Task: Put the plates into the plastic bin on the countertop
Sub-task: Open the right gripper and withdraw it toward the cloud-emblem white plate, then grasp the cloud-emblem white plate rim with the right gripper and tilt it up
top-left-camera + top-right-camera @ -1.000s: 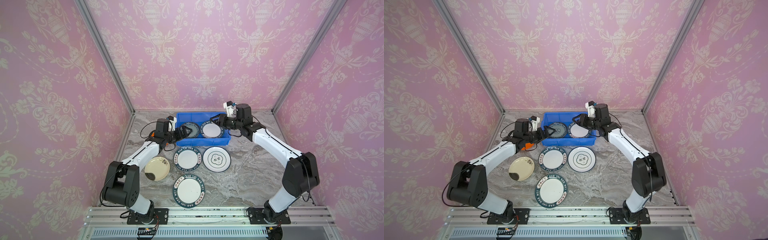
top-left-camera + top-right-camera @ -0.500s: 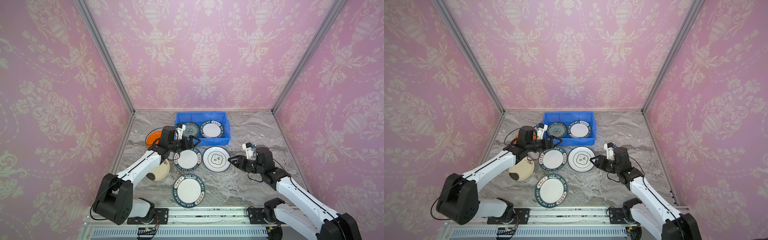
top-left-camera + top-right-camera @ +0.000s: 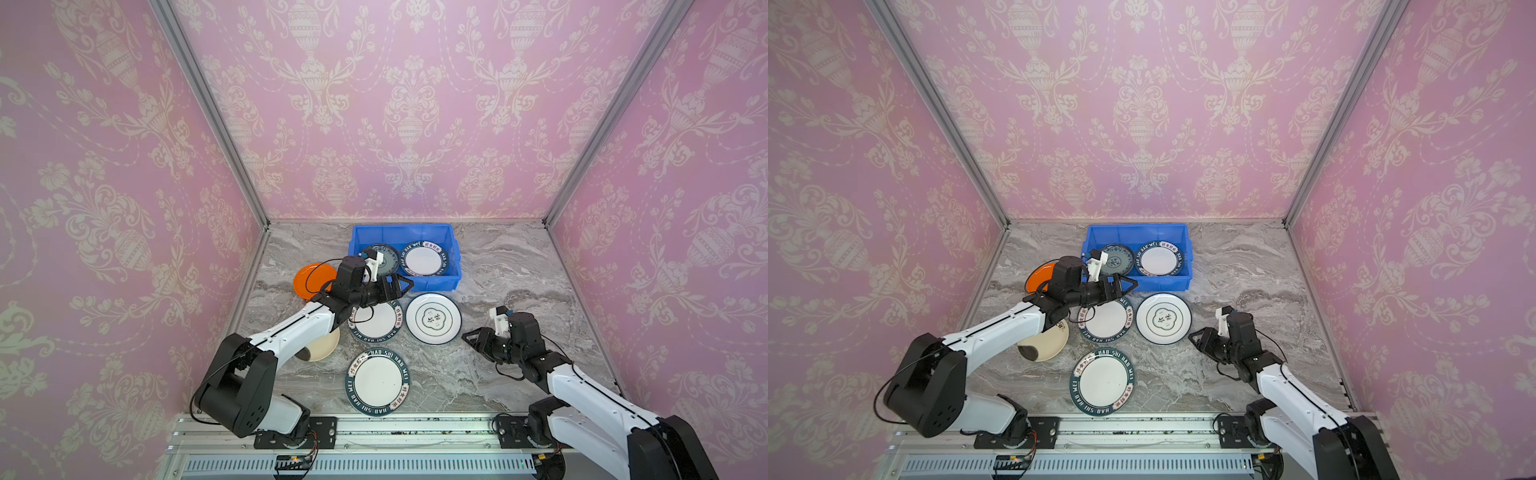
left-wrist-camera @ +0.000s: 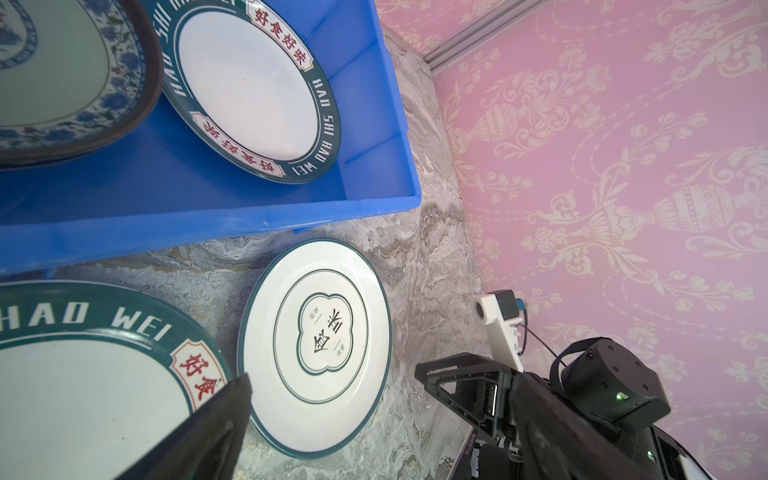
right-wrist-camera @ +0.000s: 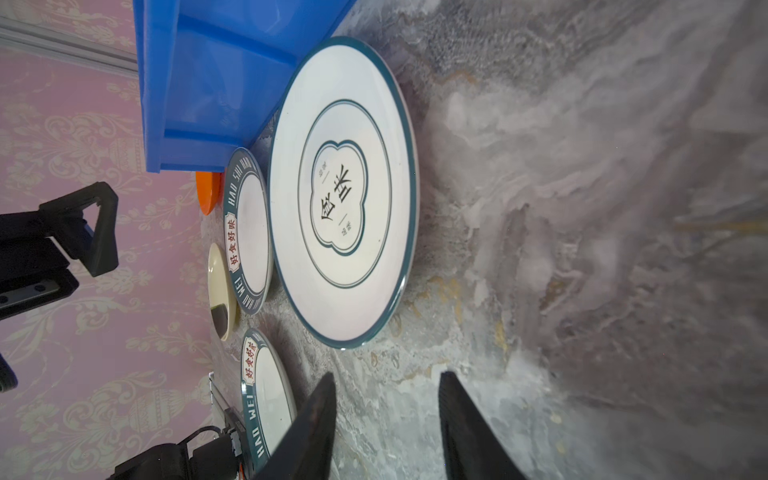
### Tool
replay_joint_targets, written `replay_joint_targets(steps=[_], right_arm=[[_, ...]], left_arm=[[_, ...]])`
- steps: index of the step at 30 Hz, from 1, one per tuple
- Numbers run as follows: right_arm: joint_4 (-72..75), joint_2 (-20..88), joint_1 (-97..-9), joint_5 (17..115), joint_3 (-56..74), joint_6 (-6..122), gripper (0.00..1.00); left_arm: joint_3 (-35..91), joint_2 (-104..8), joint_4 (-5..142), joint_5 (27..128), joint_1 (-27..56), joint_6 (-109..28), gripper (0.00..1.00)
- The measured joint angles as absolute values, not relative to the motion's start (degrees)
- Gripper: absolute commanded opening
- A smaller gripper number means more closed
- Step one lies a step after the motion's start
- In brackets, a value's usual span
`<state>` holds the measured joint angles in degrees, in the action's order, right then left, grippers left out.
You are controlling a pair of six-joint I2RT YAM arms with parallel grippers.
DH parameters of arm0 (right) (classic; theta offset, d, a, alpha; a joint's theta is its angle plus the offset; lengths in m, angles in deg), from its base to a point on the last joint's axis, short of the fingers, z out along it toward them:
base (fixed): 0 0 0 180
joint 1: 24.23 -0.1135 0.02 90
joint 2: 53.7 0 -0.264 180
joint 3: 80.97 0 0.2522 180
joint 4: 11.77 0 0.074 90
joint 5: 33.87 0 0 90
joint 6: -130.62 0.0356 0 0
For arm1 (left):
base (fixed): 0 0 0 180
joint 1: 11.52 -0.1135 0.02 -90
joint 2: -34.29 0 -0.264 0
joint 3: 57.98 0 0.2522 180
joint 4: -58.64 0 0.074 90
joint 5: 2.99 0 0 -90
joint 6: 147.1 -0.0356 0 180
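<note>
The plastic bin stands at the back of the countertop. In it lie a blue-patterned plate on a black one and a teal-lettered plate. Left of the bin lies an orange plate, and in front of the bin lie two teal-lettered plates, an emblem plate and a cream plate half under the left arm. My left gripper hovers open and empty by the bin's front wall. My right gripper sits open and empty just right of the emblem plate, with bare marble between its fingers.
Pink patterned walls with metal corner posts close in the left, back and right sides. A metal rail with both arm bases runs along the front edge. Bare marble stretches right of the bin.
Both grippers have left the bin. The right arm swung down to the front right beside the emblem plate. The left gripper pulled back over the bin's front wall, uncovering the orange plate.
</note>
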<state>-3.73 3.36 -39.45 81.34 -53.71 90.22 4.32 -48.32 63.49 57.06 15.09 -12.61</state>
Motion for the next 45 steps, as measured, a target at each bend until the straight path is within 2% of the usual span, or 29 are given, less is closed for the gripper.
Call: replay_joint_targets(steps=[10, 25, 37, 45], right_arm=[[-20.1, 17.8, -39.3, 80.6, -53.8, 93.6, 0.41], [-44.5, 35.1, -39.3, 83.4, -53.8, 99.7, 0.33], [-52.6, 39.9, -39.2, 84.7, -54.5, 102.2, 0.29], [-51.1, 39.9, -39.2, 84.9, -54.4, 102.1, 0.18]], left_arm=[[4.1, -48.0, 63.0, 60.4, 15.1, -12.7, 0.99], [5.4, -50.1, 61.7, 60.1, 15.0, -12.7, 0.99], [6.5, -51.0, 61.7, 59.2, 15.0, -12.7, 0.99], [6.5, -51.0, 61.8, 59.2, 15.0, -12.7, 0.99]])
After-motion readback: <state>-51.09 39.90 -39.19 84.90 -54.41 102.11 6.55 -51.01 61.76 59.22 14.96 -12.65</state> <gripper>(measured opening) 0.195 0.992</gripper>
